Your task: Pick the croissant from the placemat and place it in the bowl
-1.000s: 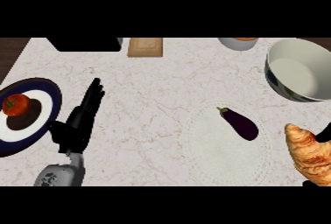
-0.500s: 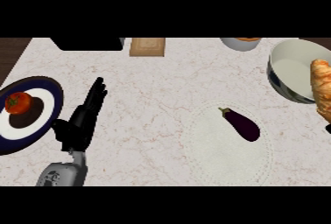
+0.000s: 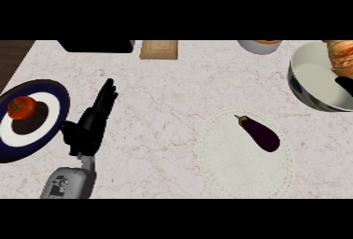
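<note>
The golden croissant is at the view's right edge, over the inside of the white bowl with its dark outer wall. Just below the croissant a black finger of my right hand shows; the rest of that hand is cut off by the edge, and it holds the croissant. The pale round placemat lies on the counter at centre right with only a purple eggplant on it. My left hand rests open on the counter at the left, fingers straight and pointing away.
A dark-rimmed plate with a red tomato sits at the far left, beside my left hand. Along the back edge are a black object, a small brown board and a cup.
The croissant has gone from the placemat's right side up and away to the bowl, carried by my right hand. My left hand has stayed still.
</note>
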